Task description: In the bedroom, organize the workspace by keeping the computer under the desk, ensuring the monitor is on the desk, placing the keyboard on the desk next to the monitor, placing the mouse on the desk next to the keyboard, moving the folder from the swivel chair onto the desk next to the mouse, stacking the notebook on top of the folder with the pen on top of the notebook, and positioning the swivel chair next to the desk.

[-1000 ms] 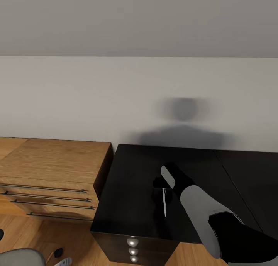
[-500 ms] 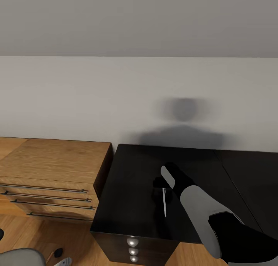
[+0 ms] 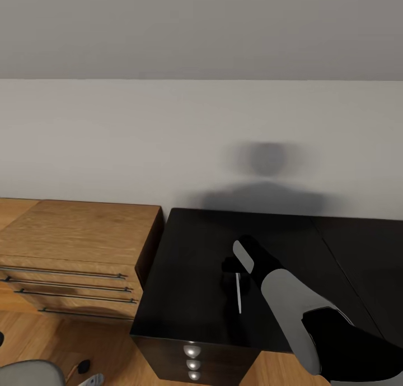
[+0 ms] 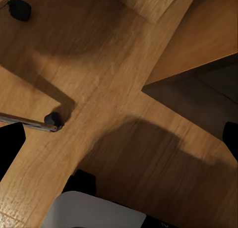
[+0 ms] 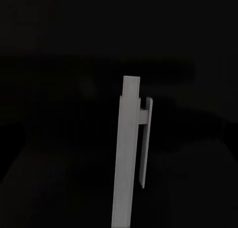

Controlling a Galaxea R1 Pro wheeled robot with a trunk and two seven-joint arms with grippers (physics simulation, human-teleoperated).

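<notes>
Almost nothing differs from the head view of a second ago: the whole picture sits a shade higher, a slight camera shift, while the right arm keeps the same pose over the desk.

The right end effector hangs above the middle of the black desk top, its dark fingers spread open above the pen. The pen is a slim pale grey stick, pointing from the fingers toward the near edge of the desk, roughly upright in the head view. In the right wrist view the pen shows a squared cap end and a flat clip along one side, pale against the dark desk surface behind it. It lies on the desk.

The desk has a column of round silver knobs on its near face. To its left, just beside it, stands a wooden dresser with long bar handles.

The left wrist view looks at the wooden floor; whether the left end effector is spread or pressed together cannot be told.
</notes>
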